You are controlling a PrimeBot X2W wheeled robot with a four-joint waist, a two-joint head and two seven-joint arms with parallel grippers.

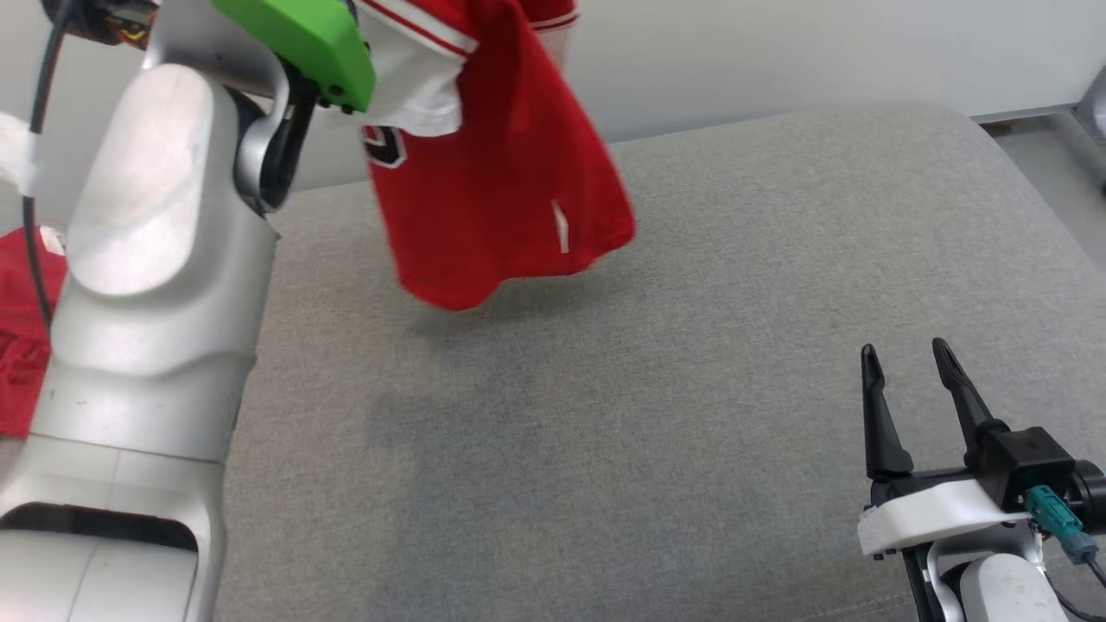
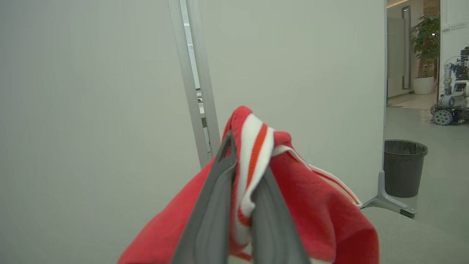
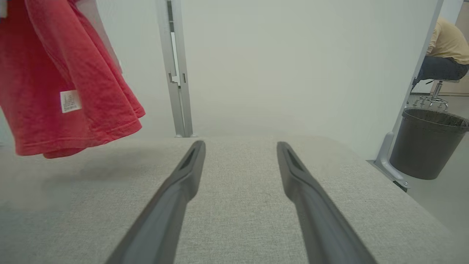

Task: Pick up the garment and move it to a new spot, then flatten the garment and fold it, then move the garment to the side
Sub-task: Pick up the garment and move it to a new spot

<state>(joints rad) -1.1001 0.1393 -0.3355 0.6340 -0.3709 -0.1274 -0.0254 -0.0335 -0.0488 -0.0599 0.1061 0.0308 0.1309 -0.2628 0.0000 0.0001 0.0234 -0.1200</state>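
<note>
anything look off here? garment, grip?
Nothing spilled or damaged. The red garment hangs bunched from the left gripper, pinched at its striped trim, seemingly clear of the grey surface. Its care label faces outward, so it may be inside out. The right gripper is open over the surface.

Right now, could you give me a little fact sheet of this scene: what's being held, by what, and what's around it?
Held item: red garment with white trim, hanging bunched
Holder: left end effector, shut on the trim, raised high
Other arm: right end effector, open and empty, low over the surface
Surface: grey fabric surface; the garment's hem appears clear of it
Label: white tag near the hem
Nearby: dark bin on the floor; more red cloth at the left edge
</note>
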